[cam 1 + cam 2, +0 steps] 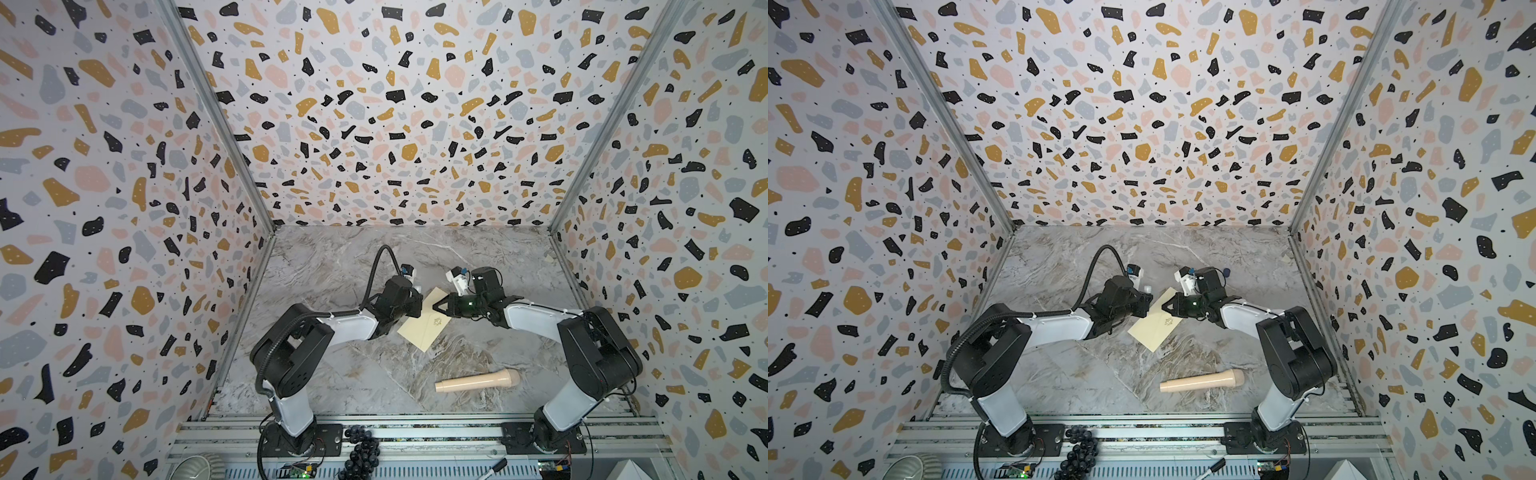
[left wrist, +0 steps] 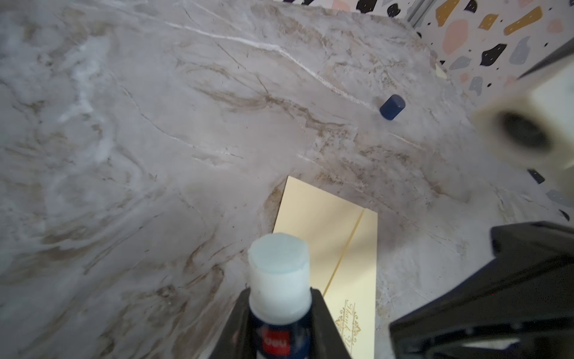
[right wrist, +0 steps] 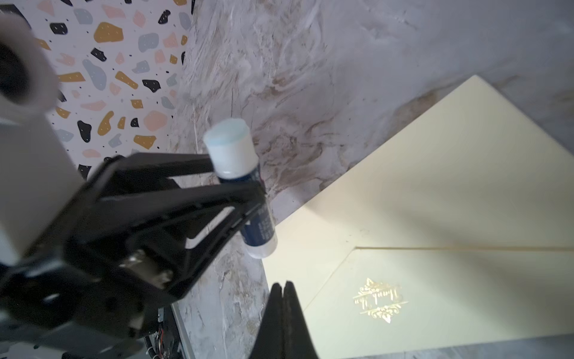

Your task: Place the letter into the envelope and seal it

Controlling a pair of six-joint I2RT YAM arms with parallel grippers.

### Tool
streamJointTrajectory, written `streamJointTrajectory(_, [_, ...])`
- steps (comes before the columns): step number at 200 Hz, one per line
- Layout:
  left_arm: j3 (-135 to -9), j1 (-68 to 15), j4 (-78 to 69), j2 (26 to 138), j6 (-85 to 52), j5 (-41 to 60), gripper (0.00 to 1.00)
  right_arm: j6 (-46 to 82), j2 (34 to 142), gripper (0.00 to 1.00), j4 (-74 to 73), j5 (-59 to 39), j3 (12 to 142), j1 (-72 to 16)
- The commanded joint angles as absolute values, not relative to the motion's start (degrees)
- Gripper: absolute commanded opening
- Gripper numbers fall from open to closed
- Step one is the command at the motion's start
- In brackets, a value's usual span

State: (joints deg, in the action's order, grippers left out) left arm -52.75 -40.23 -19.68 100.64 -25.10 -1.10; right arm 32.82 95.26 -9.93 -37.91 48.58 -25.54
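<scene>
The pale yellow envelope (image 1: 424, 328) (image 1: 1156, 328) lies flat on the marble table between the two arms. Its flap is folded down and a gold emblem shows on its face (image 3: 380, 300). The letter is out of view. My left gripper (image 1: 417, 305) (image 2: 279, 298) is shut on an uncapped glue stick (image 2: 279, 267) (image 3: 231, 152), with the glue end held just past the envelope's (image 2: 351, 248) flap edge. My right gripper (image 1: 436, 308) (image 3: 284, 286) hovers over the envelope's (image 3: 435, 202) right side, its jaws pressed together with nothing between them.
A dark blue cap (image 2: 392, 107) (image 1: 1226, 272) lies on the table behind the right arm. A beige microphone (image 1: 478, 381) (image 1: 1202, 381) lies on its side near the front. A bunch of black beads (image 1: 361, 449) rests on the front rail.
</scene>
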Motion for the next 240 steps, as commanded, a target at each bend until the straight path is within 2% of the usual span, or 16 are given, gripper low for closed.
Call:
streamJointTrajectory(1, [-51.2,-40.1,-19.6,98.0,-25.1,-0.6,0.0,29.6,96.1,0.0,-5.7,-37.7,49.3,-27.5])
streamJointTrajectory(80, [-45.8,-41.2,-21.2,96.9,-27.3,0.1,0.0,27.8,101.7,0.0,-1.9,-35.3,51.3,-30.9])
streamJointTrajectory(240, [-47.2,-43.5,-19.4,101.4,-27.7,0.2,0.0,26.4,106.6,0.0,0.1,-30.3,53.7,-31.8])
